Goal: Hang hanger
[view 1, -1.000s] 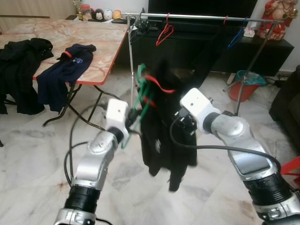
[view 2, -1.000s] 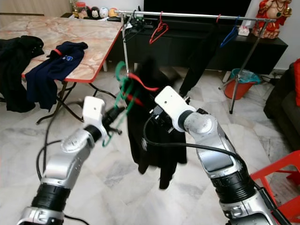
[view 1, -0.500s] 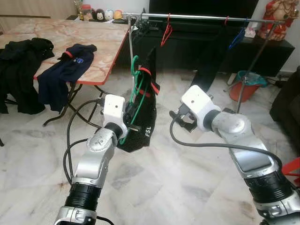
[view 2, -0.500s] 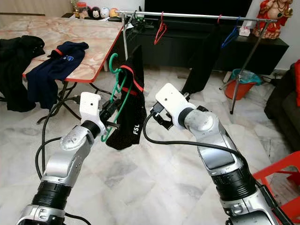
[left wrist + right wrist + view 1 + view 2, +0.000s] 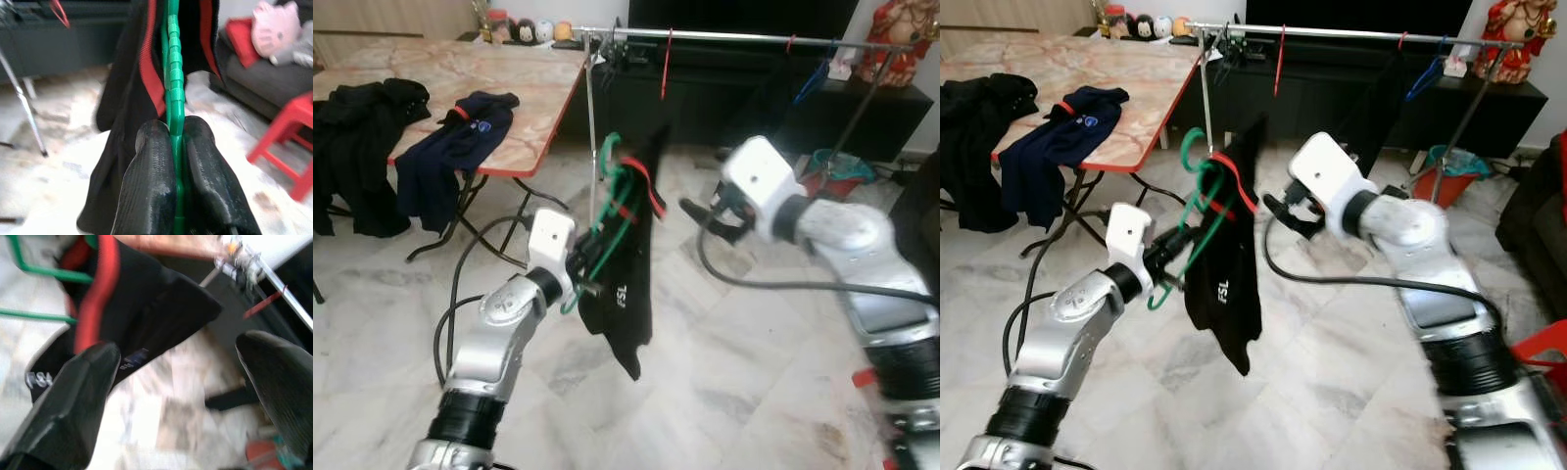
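— Left wrist view: ridged green plastic hanger [image 5: 174, 98] pinched between rubbery black fingers [image 5: 146, 191] of left gripper [image 5: 585, 277]?
— Yes; draped with limp black shirt [image 5: 631, 284], red-trimmed, held up near metal rail [image 5: 724, 36].
— Right gripper [image 5: 1283, 211]?
— Spread wide, just right of shirt, apart.

A marble-patterned tabletop [image 5: 499, 73] with a red edge is standing at about ten o'clock. A black garment [image 5: 357, 147] is lying at its left end, hanging over the edge, and a navy shirt [image 5: 450, 147] is draping over the near edge beside it. Small jars and figurines [image 5: 524, 29] are sitting along the far edge. The pale marble floor [image 5: 724, 392] is carrying the tabletop's legs and a black cable [image 5: 465, 259].
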{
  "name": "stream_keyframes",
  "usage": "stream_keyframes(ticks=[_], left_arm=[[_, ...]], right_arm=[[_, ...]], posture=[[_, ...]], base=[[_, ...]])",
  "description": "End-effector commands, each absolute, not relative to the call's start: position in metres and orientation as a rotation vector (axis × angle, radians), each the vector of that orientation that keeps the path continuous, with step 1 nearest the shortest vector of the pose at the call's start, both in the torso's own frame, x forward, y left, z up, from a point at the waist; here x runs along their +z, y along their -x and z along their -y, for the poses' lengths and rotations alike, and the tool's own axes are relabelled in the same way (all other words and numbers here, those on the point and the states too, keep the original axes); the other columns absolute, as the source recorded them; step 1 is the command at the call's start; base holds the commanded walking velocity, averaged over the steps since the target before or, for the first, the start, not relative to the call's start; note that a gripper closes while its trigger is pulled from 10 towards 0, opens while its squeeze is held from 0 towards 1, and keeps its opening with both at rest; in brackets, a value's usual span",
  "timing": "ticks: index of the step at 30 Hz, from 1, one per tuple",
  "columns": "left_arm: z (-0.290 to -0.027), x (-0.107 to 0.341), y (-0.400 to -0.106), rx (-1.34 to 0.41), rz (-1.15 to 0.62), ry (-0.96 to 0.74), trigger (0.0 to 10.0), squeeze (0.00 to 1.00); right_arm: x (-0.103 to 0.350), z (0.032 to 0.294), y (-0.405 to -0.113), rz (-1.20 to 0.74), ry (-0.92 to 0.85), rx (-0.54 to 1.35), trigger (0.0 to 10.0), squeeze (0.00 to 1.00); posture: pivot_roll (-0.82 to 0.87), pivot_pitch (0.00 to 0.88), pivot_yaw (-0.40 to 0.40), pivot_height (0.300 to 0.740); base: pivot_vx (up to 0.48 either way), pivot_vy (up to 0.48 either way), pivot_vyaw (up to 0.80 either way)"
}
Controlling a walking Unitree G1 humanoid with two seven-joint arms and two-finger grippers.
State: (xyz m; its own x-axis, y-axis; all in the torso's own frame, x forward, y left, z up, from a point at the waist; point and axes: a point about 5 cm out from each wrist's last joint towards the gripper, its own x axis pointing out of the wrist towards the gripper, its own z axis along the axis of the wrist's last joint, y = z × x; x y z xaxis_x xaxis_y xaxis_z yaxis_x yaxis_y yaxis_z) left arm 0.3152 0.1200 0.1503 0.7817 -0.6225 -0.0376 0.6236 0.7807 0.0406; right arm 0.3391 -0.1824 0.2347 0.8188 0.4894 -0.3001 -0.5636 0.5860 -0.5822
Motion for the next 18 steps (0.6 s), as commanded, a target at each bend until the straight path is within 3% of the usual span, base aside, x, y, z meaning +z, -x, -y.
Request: stream_keyframes(ticks=[1,13,18], left_arm=[[-0.112,0.162,-0.31,-0.767,0.02,-0.052,10.0,0.0],[-0.121,0.155,-0.285,-1.014,-0.084,0.02,10.0,0.0],[-0.121,0.154,-0.28,-1.074,-0.114,0.019,10.0,0.0]], right_arm=[[0.231,0.185,-0.339,-0.123,0.729,0.66,10.0,0.0],[0.216,0.229,-0.331,-0.251,0.758,0.865,10.0,0.0],[0.214,0.234,-0.329,-0.26,0.698,0.923,10.0,0.0]], posture=[[0.11,0.0,-0.052,0.74],[0.11,0.0,-0.049,0.74],[0.11,0.0,-0.048,0.74]], base=[[0.0,0.0,0.0],[0.0,0.0,0.0],[0.0,0.0,0.0]])
